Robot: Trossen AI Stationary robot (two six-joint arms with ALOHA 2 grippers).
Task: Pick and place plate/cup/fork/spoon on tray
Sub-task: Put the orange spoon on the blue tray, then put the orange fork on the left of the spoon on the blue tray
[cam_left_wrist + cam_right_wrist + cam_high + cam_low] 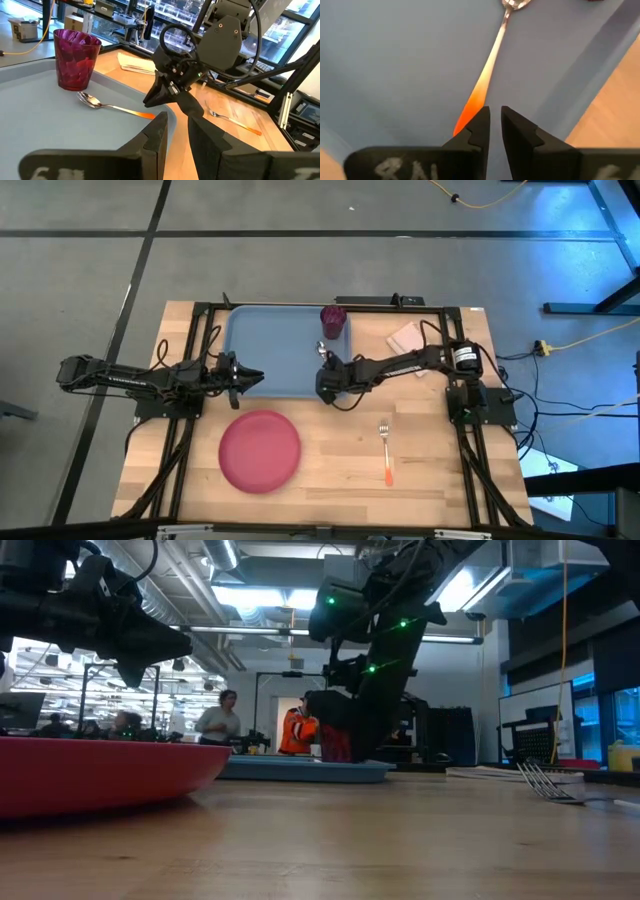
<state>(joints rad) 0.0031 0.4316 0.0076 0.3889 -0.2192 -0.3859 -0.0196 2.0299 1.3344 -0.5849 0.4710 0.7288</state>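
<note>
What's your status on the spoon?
Right tool over spoon handle, gap narrow, nothing held. Spoon and cup on tray. Plate, fork still on table.

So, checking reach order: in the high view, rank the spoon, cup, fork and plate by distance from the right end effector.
1. Orange-handled metal spoon, on the tray, right beside it.
2. Maroon plastic cup, tray's far edge.
3. Orange-handled metal fork and round pink plastic plate, on wood: too close to call.

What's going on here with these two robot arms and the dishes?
The robot is loading dishes onto a blue tray. The cup and the spoon already sit on it. The right gripper hovers right over the spoon's orange handle, its fingers narrowly apart with nothing between them. The left gripper waits at the tray's near edge. The plate and the fork lie on the wooden table.
</note>
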